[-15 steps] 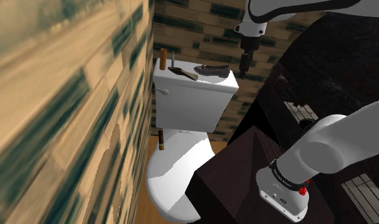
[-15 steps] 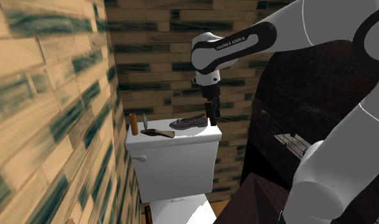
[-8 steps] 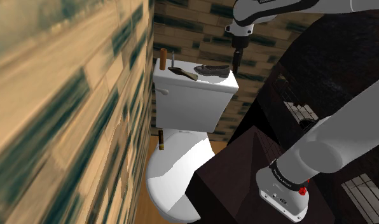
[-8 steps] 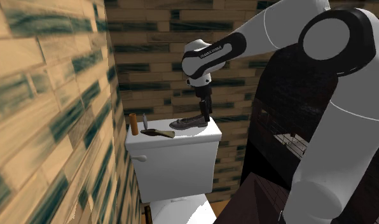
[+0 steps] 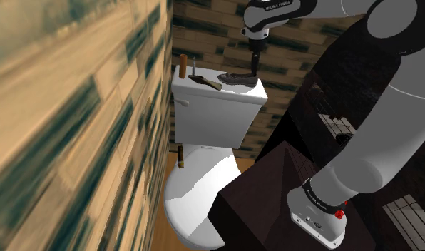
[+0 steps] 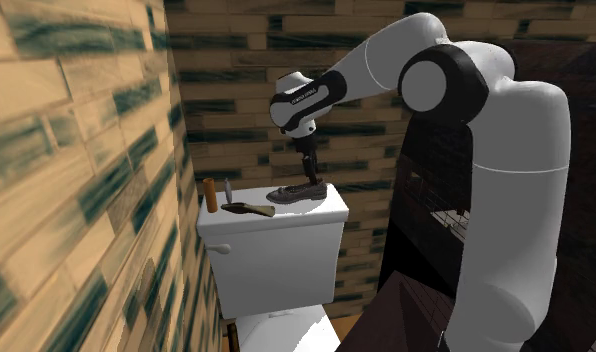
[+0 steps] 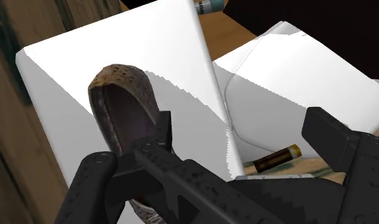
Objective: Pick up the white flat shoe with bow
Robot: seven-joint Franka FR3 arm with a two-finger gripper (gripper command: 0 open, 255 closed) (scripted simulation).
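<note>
The gripper (image 7: 241, 124) was spread wide, nothing held, with one finger right at the edge of the dark brownish shoe (image 7: 121, 105). The shoe lay flat on the white tank lid (image 7: 172, 44). Probably best shifted sideways first, so both sides got straddled before any squeezing was done.

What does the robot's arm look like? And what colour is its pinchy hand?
The arm is fat, rounded white tubes with dark grey joints. A black band near the wrist says FRANKA EMIKA in white. The gripper is all black, with two blocky fingers. A small red button sits on the base.
</note>
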